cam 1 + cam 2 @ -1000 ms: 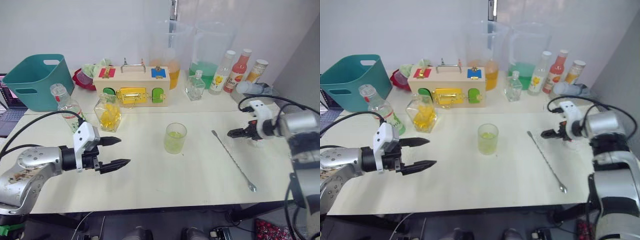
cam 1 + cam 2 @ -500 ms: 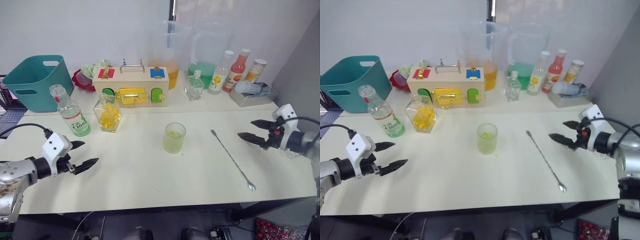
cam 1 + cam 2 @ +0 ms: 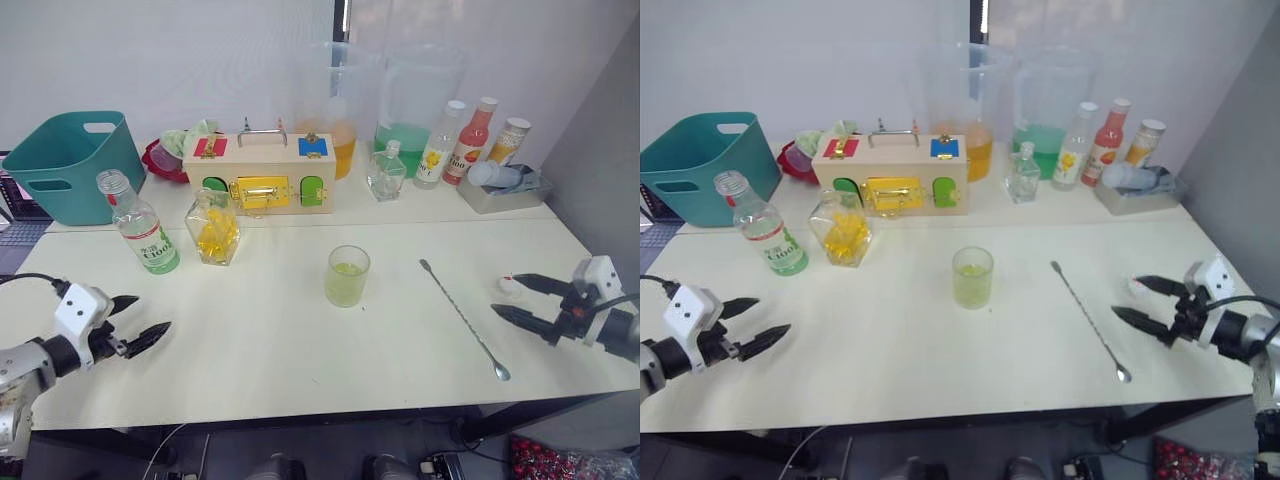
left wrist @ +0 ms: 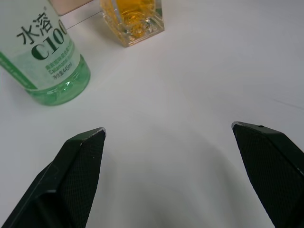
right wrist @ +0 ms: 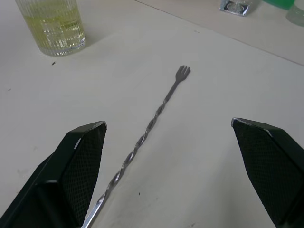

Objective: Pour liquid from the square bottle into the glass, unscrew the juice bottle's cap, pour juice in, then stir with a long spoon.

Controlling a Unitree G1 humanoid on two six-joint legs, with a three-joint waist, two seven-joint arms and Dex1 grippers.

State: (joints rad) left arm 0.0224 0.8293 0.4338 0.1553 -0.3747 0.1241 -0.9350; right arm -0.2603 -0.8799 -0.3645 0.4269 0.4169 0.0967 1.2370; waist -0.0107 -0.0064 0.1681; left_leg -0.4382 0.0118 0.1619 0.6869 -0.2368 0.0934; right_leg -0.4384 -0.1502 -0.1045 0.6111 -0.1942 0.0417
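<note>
Both grippers, left gripper and right gripper, hover spread and empty; the long spoon lies right of the glass.

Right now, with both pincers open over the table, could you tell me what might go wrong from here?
1. The long spoon is very thin and lies flat on the table, so the right pincer may slip off it.
2. The glass already holds liquid; hard stirring could tip or spill it.
3. The juice bottle stands uncapped beside the square bottle; a careless reach by the left pincer could topple it.
</note>
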